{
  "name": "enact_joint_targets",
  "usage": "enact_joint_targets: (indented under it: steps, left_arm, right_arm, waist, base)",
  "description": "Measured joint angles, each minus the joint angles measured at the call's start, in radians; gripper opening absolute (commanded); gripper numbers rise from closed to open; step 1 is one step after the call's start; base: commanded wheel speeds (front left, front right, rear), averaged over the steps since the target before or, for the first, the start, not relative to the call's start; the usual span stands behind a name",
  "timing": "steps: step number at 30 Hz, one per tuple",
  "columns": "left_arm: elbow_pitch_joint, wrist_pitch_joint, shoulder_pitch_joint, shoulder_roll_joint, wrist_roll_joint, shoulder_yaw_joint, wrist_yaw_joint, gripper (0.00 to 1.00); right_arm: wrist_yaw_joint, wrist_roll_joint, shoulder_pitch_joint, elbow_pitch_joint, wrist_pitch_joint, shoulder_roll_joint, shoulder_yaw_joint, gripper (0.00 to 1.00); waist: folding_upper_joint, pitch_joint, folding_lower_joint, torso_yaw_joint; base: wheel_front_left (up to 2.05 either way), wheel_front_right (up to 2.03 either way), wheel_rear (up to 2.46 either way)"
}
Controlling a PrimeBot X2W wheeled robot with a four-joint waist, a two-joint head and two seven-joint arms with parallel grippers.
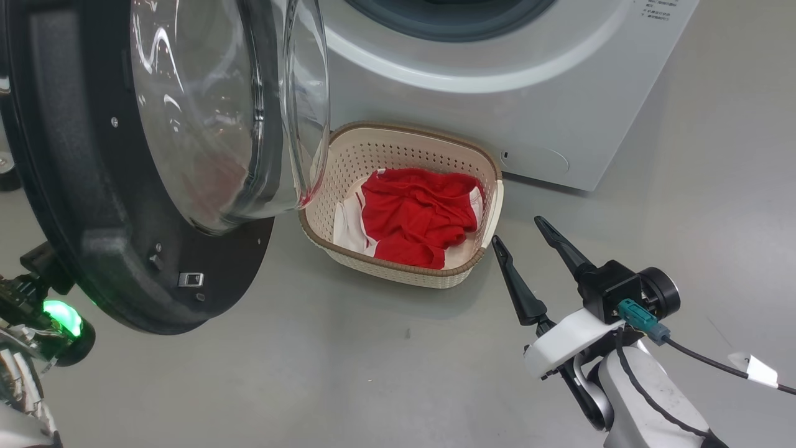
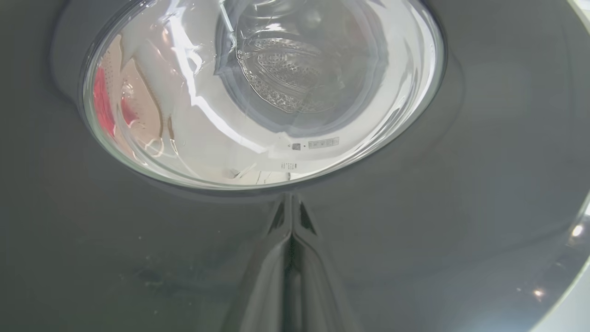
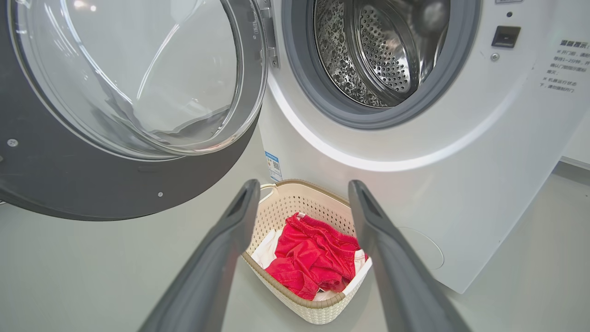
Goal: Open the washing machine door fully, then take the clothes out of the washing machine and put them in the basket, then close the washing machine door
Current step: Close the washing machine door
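Note:
The washing machine door [image 1: 93, 186] stands swung open at the left, its glass bowl bulging toward the white washing machine [image 1: 497, 93]. My left gripper [image 2: 291, 230] is shut, its tips against the glossy black outer rim of the door [image 2: 415, 207] just below the glass. Red clothes [image 1: 416, 214] lie in the cream basket [image 1: 398, 149] on the floor before the machine. To the right of the basket, high above the floor, my right gripper [image 1: 516, 229] is open and holds nothing. The right wrist view looks past its fingers at the basket [image 3: 299, 205], the clothes [image 3: 313, 258] and a bare steel drum [image 3: 382, 50].
The door overhangs the basket's left end. My left wrist, with a green light [image 1: 62, 317], sits behind the door's lower edge. A cable with a white tag [image 1: 755, 370] trails off the right arm. Grey floor [image 1: 348, 373] stretches in front of the basket.

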Motion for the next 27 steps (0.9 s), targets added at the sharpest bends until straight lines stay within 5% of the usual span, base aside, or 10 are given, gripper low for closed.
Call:
enact_joint_targets:
  steps: [13, 27]
  left_arm:
    - [-0.094, -0.036, 0.068, -0.009, 0.034, -0.011, 0.015, 0.00]
    - [-0.392, -0.454, 0.206, 0.099, 0.442, -0.100, -0.026, 0.00]
  right_arm:
    - [0.000, 0.000, 0.000, -0.001, 0.000, 0.001, 0.000, 1.00]
    - [0.000, 0.000, 0.000, -0.002, 0.000, 0.001, 0.000, 1.00]
  waist:
    - [0.0000, -0.001, 0.0000, -0.003]
    - [0.0000, -0.006, 0.0000, -0.002]
  base:
    - [0.00, 0.00, 0.00]
    - [0.00, 0.00, 0.00]
